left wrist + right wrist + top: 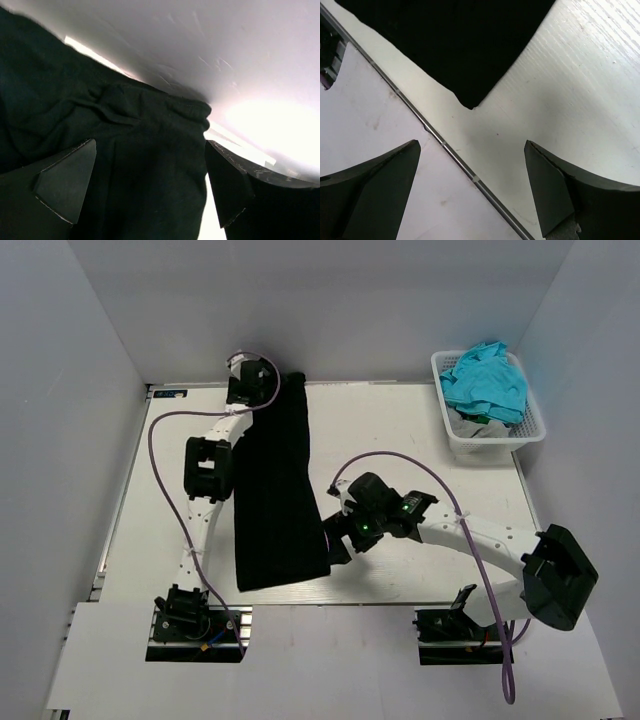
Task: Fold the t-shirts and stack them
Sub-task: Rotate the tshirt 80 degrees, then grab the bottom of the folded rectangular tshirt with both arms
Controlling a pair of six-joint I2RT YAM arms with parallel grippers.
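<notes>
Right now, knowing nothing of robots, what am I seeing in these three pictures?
Two robot arms are bolted at a white table's near edge. The big picture looks down from above. The other two come from cameras on each wrist, so the dark wedges are gripper fingers. A black t-shirt, folded into a long strip, lies on the table. The left gripper is open at its far end, the right gripper open by its near corner. Neither holds anything. A white basket holds turquoise cloth.

Robot lab cell: plain white panels (70, 440) box in a white table (400, 430), left arm (205, 530) & right arm (480, 540) bolted at near edge, purple cables (155, 455).
</notes>
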